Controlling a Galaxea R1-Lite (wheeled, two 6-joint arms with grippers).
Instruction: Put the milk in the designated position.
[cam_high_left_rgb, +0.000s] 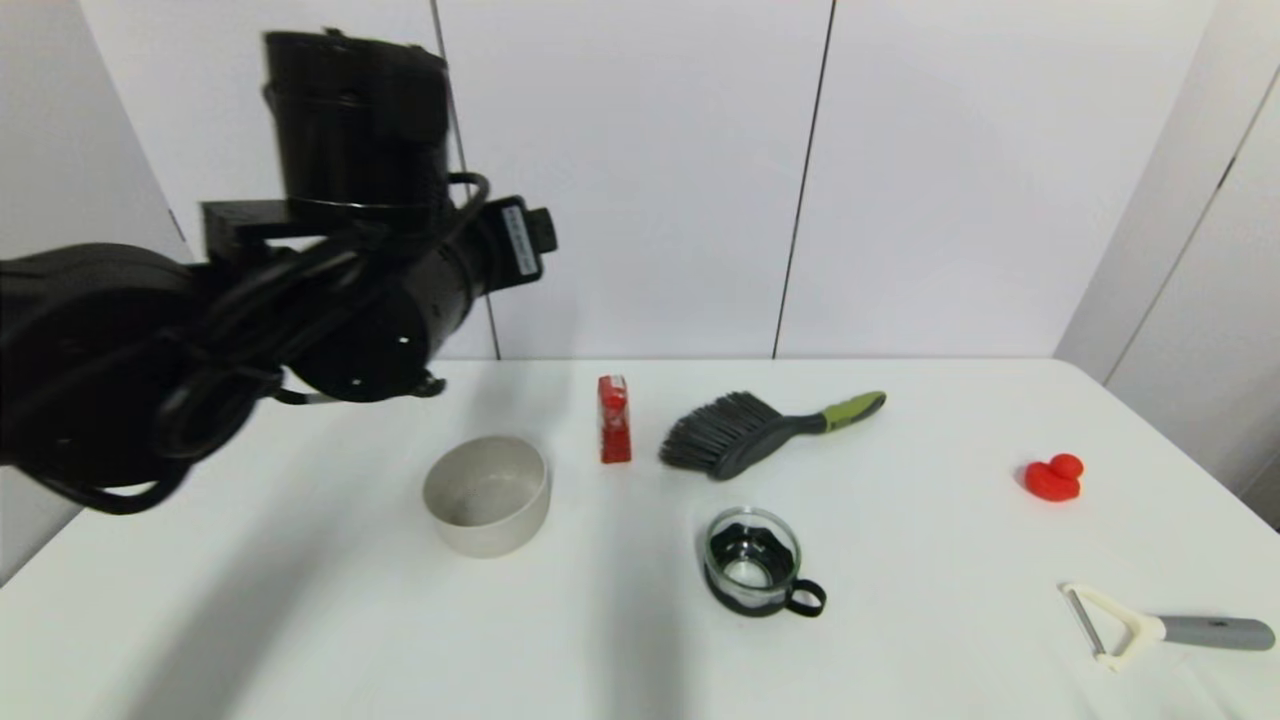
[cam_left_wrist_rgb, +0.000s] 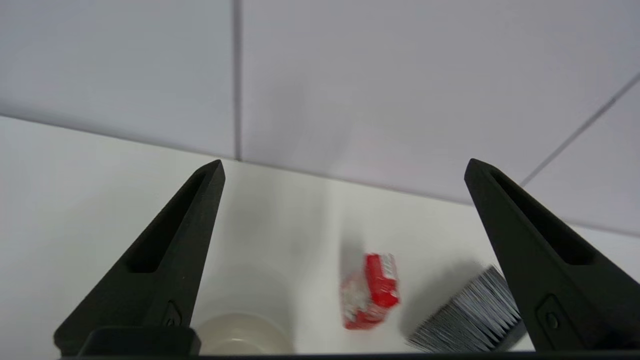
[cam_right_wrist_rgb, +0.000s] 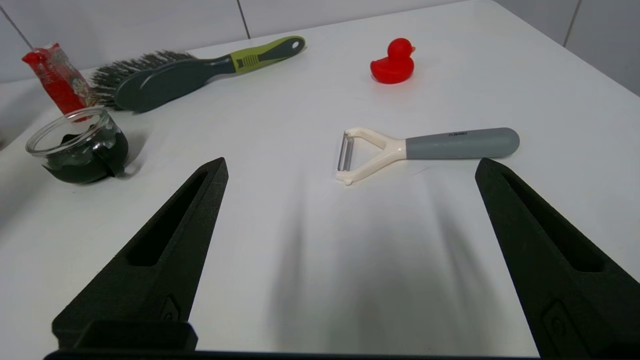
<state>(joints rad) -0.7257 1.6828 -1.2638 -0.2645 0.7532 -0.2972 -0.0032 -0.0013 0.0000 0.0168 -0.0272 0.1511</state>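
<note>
While the left arm hangs raised above the white bench (cam_high_left_rgb: 900, 640), its left tool (cam_left_wrist_rgb: 342, 200) gapes wide, holding nothing. Below it, the small red rectangular milk carton (cam_high_left_rgb: 614, 420) stands upright between a grey bowl (cam_high_left_rgb: 487, 494) and a dark brush (cam_high_left_rgb: 760, 432).

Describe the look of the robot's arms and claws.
The left arm is glossy black, built of cylindrical segments, with looping black cables and a small white label. Each claw, left claw and right claw, has two matte black, wedge-shaped fingers with slotted recesses.
</note>
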